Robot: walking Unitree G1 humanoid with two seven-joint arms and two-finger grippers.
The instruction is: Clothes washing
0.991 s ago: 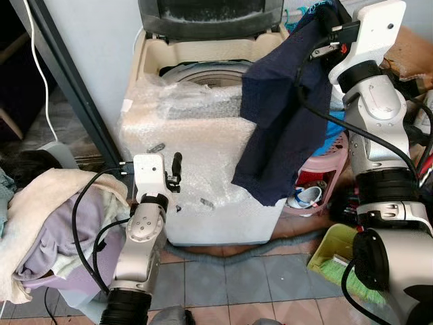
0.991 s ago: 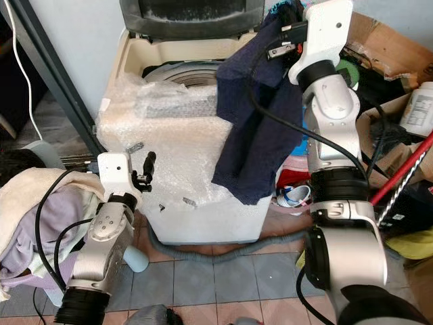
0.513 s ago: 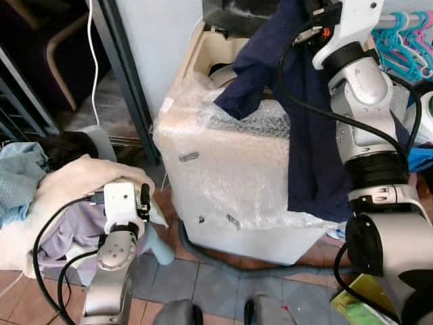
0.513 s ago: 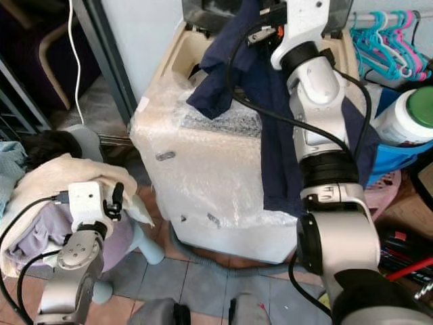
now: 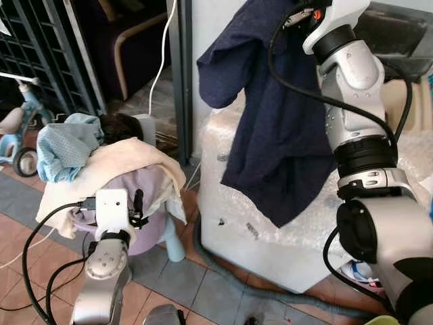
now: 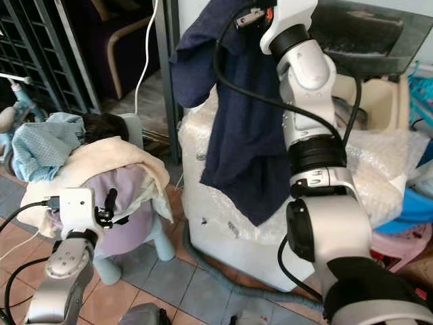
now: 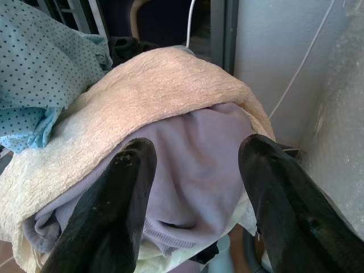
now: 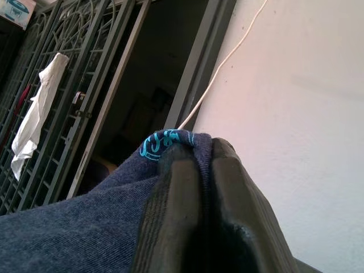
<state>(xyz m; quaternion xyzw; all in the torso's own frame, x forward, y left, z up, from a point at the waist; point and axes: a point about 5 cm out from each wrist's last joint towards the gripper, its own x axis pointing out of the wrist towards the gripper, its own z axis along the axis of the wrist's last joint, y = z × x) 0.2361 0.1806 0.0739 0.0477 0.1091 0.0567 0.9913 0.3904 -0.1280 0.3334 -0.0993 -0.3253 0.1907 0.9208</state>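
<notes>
My right gripper (image 8: 196,152) is raised high and shut on the edge of a navy blue garment (image 5: 284,135). The garment hangs down in front of the bubble-wrapped washing machine (image 5: 270,233), whose dark lid (image 6: 365,27) stands open behind my arm. Low down, my left gripper (image 7: 196,148) is open just above a laundry pile. In that pile a cream towel (image 5: 128,159) covers a lilac garment (image 7: 193,170), with a light blue dotted cloth (image 5: 64,142) at its far side. The pile rests on a stool with light blue legs.
A grey hose (image 5: 230,281) curls on the tiled floor at the machine's foot. A dark door post (image 5: 179,68) with a white cable (image 5: 159,54) stands left of the machine. A metal gate (image 5: 40,47) and a child's tricycle (image 5: 17,135) are at the far left.
The camera has swung left, bringing the laundry pile and gate into view. My right gripper still holds the navy garment up. My left gripper now sits over the pile.
</notes>
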